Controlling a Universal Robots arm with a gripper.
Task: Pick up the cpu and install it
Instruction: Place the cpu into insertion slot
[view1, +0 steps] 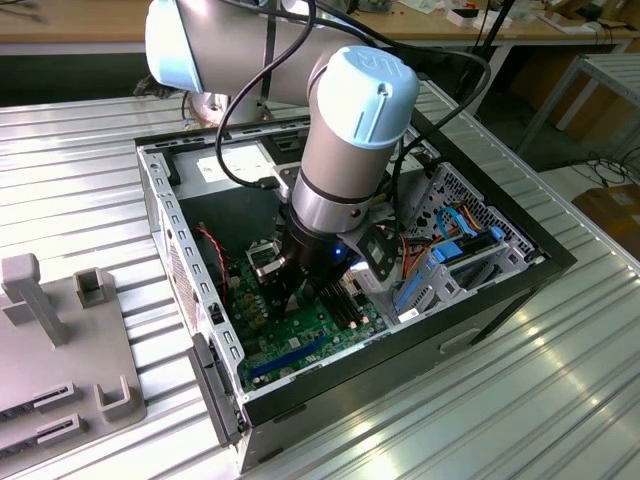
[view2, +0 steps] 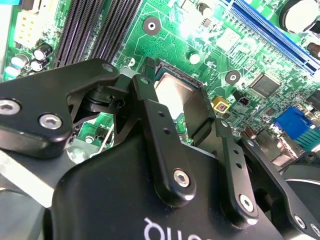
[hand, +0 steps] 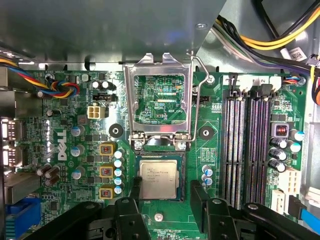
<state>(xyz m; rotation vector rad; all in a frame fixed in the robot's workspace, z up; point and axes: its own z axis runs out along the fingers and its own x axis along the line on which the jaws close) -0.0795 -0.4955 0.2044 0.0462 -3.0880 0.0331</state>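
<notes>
The cpu (hand: 158, 179), a small square chip with a pale silver top, lies flat in the black socket on the green motherboard (hand: 65, 125). In the second wrist view the cpu (view2: 175, 92) shows between two black fingers (view2: 150, 107). My gripper (hand: 165, 183) straddles it: one finger sits at one edge of the chip, and a strip of socket shows between the chip and the other finger, so the gripper stands open. The socket's metal retention frame (hand: 131, 100) is flipped up beyond the chip. In the exterior view the gripper (view1: 300, 295) reaches down inside the computer case (view1: 160, 200).
Memory slots (hand: 247, 145) run beside the socket, and capacitors (hand: 118, 170) stand close on its other side. Bundled cables (view1: 450, 230) and a drive cage fill the case toward the exterior view's right. A grey fixture (view1: 60, 340) sits on the ribbed metal table at the exterior view's left.
</notes>
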